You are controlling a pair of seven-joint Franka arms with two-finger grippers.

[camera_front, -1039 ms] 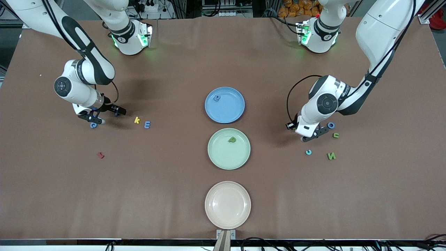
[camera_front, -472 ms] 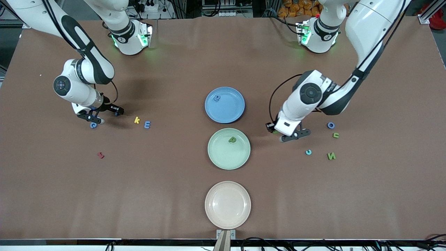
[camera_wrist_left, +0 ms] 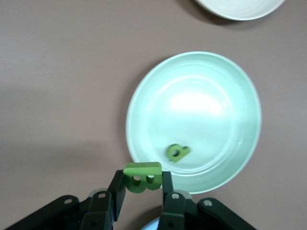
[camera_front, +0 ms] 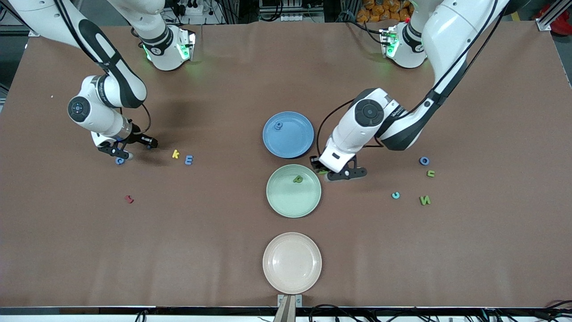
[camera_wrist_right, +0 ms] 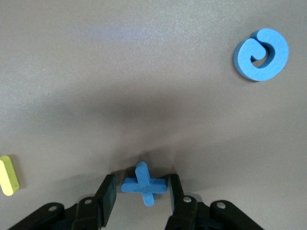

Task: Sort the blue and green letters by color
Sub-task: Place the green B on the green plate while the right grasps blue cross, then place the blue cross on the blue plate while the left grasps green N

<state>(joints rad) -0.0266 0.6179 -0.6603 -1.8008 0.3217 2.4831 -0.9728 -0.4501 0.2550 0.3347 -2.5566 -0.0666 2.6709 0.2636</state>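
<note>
Front view: your left gripper point(camera_front: 325, 171) sits over the green plate's point(camera_front: 286, 208) rim, at the edge nearest the blue plate point(camera_front: 290, 147). Bare brown table point(camera_front: 178, 250) surrounds the plates. Your right gripper point(camera_front: 134, 149) is low beside a blue curl letter point(camera_front: 119, 160).

Left wrist view: the fingers pinch a green letter point(camera_wrist_left: 142, 177) over the plate's rim; another green letter point(camera_wrist_left: 178, 152) lies inside.

Right wrist view: the fingers flank a blue cross letter point(camera_wrist_right: 144, 184), pads closing on its arms.

The cream plate point(camera_wrist_left: 240, 7) and yellow letter point(camera_wrist_right: 8, 175) are cut off by wrist-view edges, and the dark red letter point(camera_front: 129, 199) is too small to read.
</note>
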